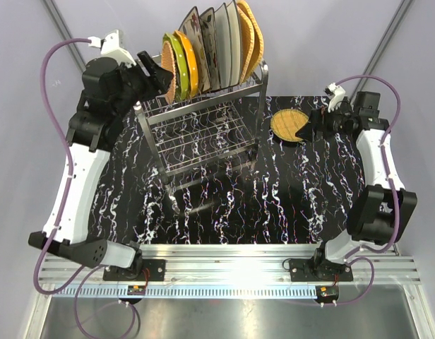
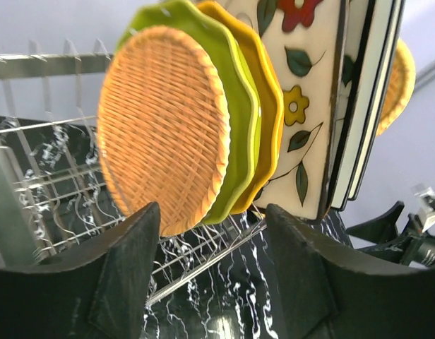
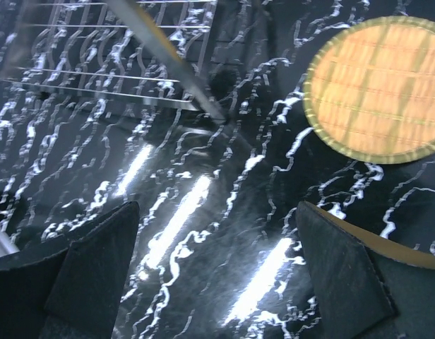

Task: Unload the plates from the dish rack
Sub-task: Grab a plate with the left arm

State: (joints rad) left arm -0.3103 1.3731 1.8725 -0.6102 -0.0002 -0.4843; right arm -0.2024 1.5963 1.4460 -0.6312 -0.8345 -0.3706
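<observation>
The black marbled table (image 1: 274, 205) fills the overhead view. On it, toward 11 o'clock from the middle, stands the steel rack (image 1: 203, 134), two tiers high. The left arm (image 1: 83, 162) rises along the table's 9 o'clock side and bends in toward the rack's top. The right arm (image 1: 380, 162) runs up the 3 o'clock side and turns inward over the table.

The plates stand on edge in the rack's top prongs, in a row that runs from the 9 o'clock end up toward 1 o'clock. First comes a round woven plate (image 1: 168, 67), then a green plate (image 1: 178, 62) and an orange plate (image 1: 188, 63), both scalloped. Next are a floral plate (image 2: 302, 106) and white plates (image 1: 231, 42), all square. Two more woven ones, the end plates (image 1: 249, 35), close the row. One more round woven plate, the flat plate (image 1: 289, 123), lies on the table at 3 o'clock of the rack, well apart from it.

The left claw (image 1: 159, 70) is at the row's 9 o'clock end. Its jaws are released and apart, with the woven plate's lower rim between them in the wrist view. The right claw (image 1: 302, 128) hovers just at 3 o'clock of the flat plate, spread wide with only bare table between its fingers (image 3: 97, 268).
</observation>
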